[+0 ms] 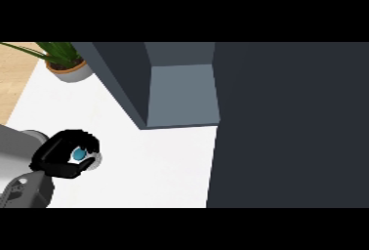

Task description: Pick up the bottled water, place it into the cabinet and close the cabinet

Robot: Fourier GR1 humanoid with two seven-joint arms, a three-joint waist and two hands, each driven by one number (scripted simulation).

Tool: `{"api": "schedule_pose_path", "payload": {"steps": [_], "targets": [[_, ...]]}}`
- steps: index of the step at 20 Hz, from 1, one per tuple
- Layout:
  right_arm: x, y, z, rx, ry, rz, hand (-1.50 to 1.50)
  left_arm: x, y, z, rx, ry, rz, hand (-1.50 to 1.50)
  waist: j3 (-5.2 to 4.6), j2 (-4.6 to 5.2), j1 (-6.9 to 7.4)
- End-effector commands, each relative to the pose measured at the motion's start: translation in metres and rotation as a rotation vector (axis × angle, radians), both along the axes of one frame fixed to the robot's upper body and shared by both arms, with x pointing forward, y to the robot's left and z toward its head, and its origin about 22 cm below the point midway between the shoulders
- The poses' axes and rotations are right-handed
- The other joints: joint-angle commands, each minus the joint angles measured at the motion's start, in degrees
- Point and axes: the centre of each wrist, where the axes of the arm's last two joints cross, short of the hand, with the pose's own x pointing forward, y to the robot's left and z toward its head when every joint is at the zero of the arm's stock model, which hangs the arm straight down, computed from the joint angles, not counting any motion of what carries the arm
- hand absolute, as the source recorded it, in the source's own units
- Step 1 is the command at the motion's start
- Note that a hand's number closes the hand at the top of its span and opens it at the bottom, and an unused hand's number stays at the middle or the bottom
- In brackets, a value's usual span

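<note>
The left hand [66, 155] is at the lower left of the head view, above the white counter [155, 166]. Its black fingers [85, 142] are curled closed around the bottled water with a blue cap [78, 155]; only the cap and a small part of the clear bottle show between them, the rest is hidden. The grey forearm comes in from the left edge. The right hand does not show.

Farther back stands the dark grey cabinet [180, 93], with its inside open to view and lighter grey. Its wide dark door [288, 127] fills the right side. A green potted plant in a grey-brown pot [66, 66] stands on the counter's far left corner, beside light wooden floor [16, 78].
</note>
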Motion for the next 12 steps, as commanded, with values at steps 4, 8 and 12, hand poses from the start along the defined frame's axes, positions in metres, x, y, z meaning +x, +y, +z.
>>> {"api": "schedule_pose_path", "payload": {"steps": [4, 8, 12], "targets": [[-0.013, -0.003, 0.010, -0.007, -0.021, -0.046, -1.50, -0.004, -0.056, -0.021, 0.061, -0.269, 0.167, 1.50, -0.18, -0.26, 1.43], [-0.012, -0.004, 0.004, -0.003, 0.002, -0.058, -1.50, -0.029, -0.095, -0.041, 0.165, -0.308, 0.512, 1.50, 0.05, -0.88, 2.60], [-0.020, 0.002, 0.012, 0.005, -0.007, -0.053, -1.50, -0.008, -0.129, -0.039, 0.155, -0.403, 0.569, 1.50, -0.02, -0.48, 1.87]]}}
